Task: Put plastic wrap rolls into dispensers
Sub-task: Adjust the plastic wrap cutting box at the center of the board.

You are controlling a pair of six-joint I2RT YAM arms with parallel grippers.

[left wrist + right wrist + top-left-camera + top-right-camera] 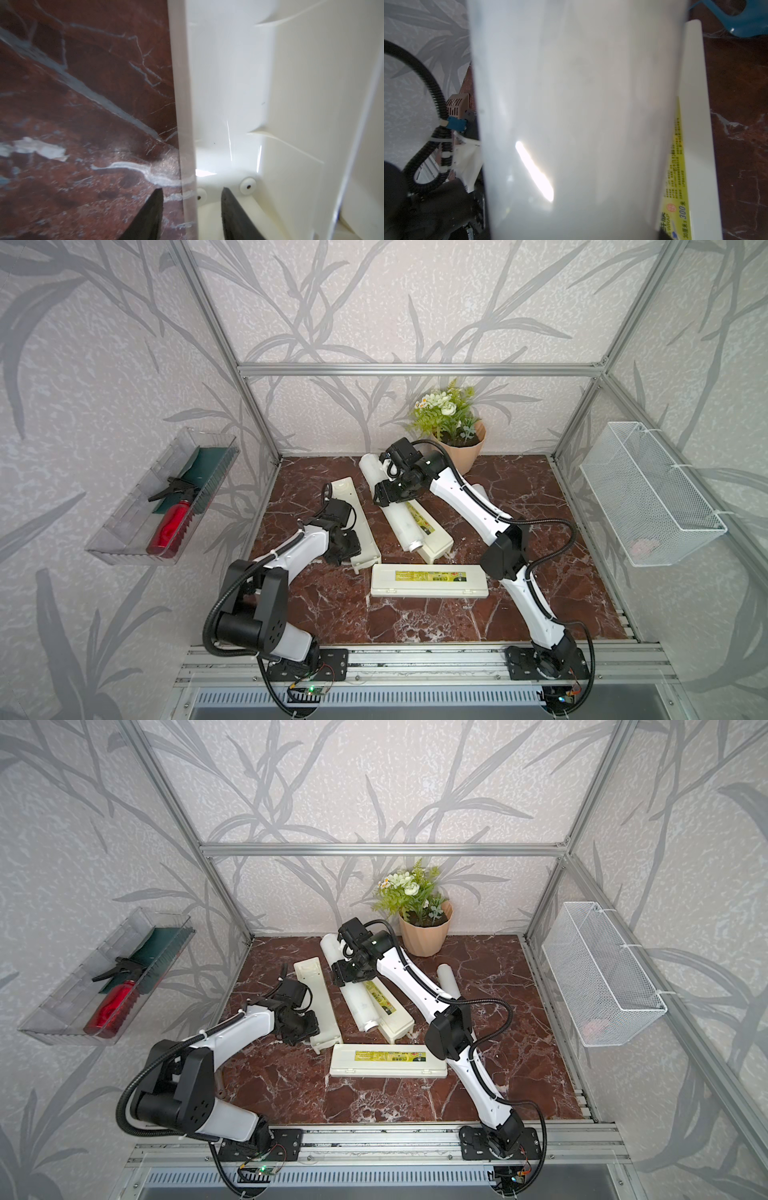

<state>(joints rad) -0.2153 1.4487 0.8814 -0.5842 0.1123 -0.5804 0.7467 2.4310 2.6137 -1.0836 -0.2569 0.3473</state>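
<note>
**Left fingers straddle the trough wall; right gripper holds a roll**

In both top views the left gripper is at the near end of the open dispenser, a long cream trough lying on the marble table. The wrist hides its fingers there. The left wrist view fills that in. Two dark fingertips stand apart, one over the marble and one inside the trough. The trough's side wall runs between them and touches neither.

The right gripper grips the far half of a plastic wrap roll. This roll is held up slantwise above the table, over a cream labelled part with a yellow-green strip. The top views do not show this gripper's fingers. In the right wrist view the glossy roll fills the middle of the picture, so I cannot see how the fingers clamp it. That wrist view alone shows the print on the strip and a blue curved plastic piece.

A second roll lies on the table just behind the right forearm; a top view shows its far end clear of the arm.

The closed dispenser lies crosswise nearest the arm bases, label up, apart from both grippers.
</note>
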